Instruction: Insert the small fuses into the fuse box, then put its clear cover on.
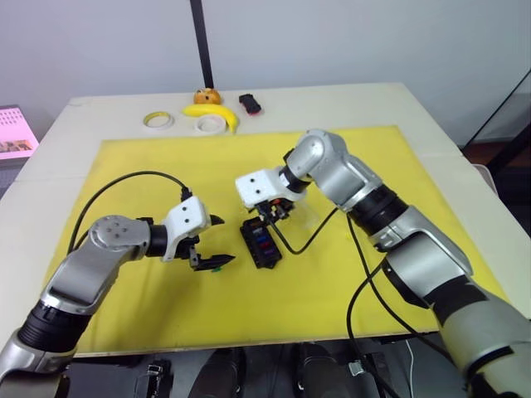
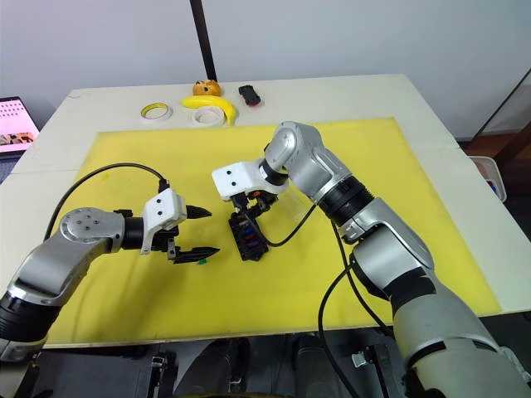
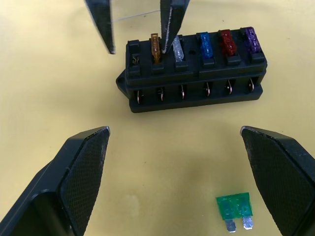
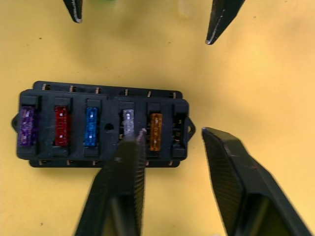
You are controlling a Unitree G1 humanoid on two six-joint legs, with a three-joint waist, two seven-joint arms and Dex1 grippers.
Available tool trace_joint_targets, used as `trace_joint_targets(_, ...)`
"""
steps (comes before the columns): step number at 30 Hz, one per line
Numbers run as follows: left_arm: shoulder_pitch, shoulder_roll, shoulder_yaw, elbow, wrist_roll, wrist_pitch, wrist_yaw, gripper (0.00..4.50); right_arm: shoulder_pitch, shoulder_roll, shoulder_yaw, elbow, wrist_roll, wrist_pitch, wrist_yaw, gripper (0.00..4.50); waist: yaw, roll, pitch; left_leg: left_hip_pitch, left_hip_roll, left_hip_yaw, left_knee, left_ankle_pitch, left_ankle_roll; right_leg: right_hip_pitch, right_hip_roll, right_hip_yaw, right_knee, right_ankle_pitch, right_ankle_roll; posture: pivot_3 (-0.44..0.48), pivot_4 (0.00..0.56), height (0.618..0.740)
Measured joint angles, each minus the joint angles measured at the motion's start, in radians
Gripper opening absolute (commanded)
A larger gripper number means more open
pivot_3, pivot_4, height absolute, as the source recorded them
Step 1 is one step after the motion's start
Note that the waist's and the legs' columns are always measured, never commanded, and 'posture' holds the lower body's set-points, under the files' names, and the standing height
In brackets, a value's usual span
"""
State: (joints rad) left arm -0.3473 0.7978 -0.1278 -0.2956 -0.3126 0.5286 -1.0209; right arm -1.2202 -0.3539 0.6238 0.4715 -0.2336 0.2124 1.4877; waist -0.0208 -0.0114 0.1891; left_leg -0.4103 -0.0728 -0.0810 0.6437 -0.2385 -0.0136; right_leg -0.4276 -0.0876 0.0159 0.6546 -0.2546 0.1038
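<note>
A yellow mat (image 1: 332, 282) covers most of a pale table (image 1: 431, 108) set against a white wall. Near the middle of the mat lies the fuse box (image 1: 260, 243). Five fuses stand in its slots in a row: purple (image 4: 27, 126), red (image 4: 61, 126), blue (image 4: 91, 122), grey (image 4: 128, 122) and orange (image 4: 155, 131); the end slot (image 4: 178, 132) beside the orange one is empty. The right gripper (image 4: 172, 135) hangs over that end of the box with its fingers apart, holding nothing, one finger above the grey fuse. A green fuse (image 3: 235, 210) lies flat on the mat just beside the box, between the spread, empty fingers of the left gripper (image 1: 211, 241). Along the far edge of the table sit two tape rolls (image 1: 158, 120), a banana (image 1: 211, 112), a small orange thing (image 1: 205, 96) and a black-and-red object (image 1: 249, 104).
</note>
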Motion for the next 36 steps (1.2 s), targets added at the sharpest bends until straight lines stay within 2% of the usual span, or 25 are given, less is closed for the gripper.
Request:
trace_joint_targets(10,-0.022,0.020,0.007,0.051,0.001,-0.017,-0.010,4.50,-0.006,-0.063,-0.069,-0.096,0.055,0.093,0.053,1.90,0.001,0.000,0.000,0.000,0.000,0.000,0.000,0.000,0.000,0.000,0.000,0.000,0.000,0.000,0.000,0.000,0.150,0.740)
trace_joint_targets(14,-0.021,0.022,0.007,0.060,0.000,-0.021,-0.015,4.50,-0.003,-0.096,-0.150,-0.172,0.128,0.176,0.064,1.90,0.001,0.000,0.000,0.000,0.000,0.000,0.000,0.000,0.000,0.000,0.000,0.000,0.000,0.000,0.000,0.000,0.150,0.740)
trace_joint_targets(18,-0.019,0.019,0.024,0.059,-0.003,-0.016,-0.007,4.50,0.101,-0.089,-0.269,-0.273,0.227,0.225,-0.008,1.90,0.002,0.000,0.000,0.000,0.000,0.000,0.000,0.000,0.000,0.001,0.000,0.000,0.000,0.000,0.000,0.000,0.150,0.740)
trace_joint_targets(22,-0.017,0.014,0.038,0.056,-0.006,-0.001,0.018,4.50,0.263,-0.055,-0.341,-0.333,0.313,0.307,-0.108,0.14,0.003,0.000,0.000,0.000,0.000,0.000,0.000,0.000,0.000,0.000,-0.001,0.000,0.000,0.000,0.000,0.000,0.150,0.740)
trace_joint_targets(23,-0.017,0.013,0.041,0.055,-0.007,0.007,0.023,4.50,0.296,-0.052,-0.353,-0.352,0.332,0.322,-0.131,0.02,0.003,0.000,0.000,0.000,0.000,0.000,0.000,0.000,0.000,0.000,-0.001,0.000,0.000,0.000,0.000,0.000,0.150,0.740)
trace_joint_targets(28,-0.019,0.013,0.056,0.043,-0.029,0.036,0.029,4.50,0.346,-0.047,-0.365,-0.390,0.367,0.332,-0.207,0.02,0.000,0.000,0.000,0.000,0.000,0.000,0.000,0.000,0.000,0.000,0.000,0.000,0.000,0.000,0.000,0.000,0.150,0.740)
trace_joint_targets(36,-0.012,0.013,0.051,0.015,-0.033,0.054,0.025,4.50,0.397,-0.016,-0.318,-0.308,0.356,0.300,-0.299,0.02,0.002,0.000,0.000,0.000,0.000,0.000,0.000,0.000,0.000,0.000,0.000,0.000,0.000,0.000,0.000,0.000,0.150,0.740)
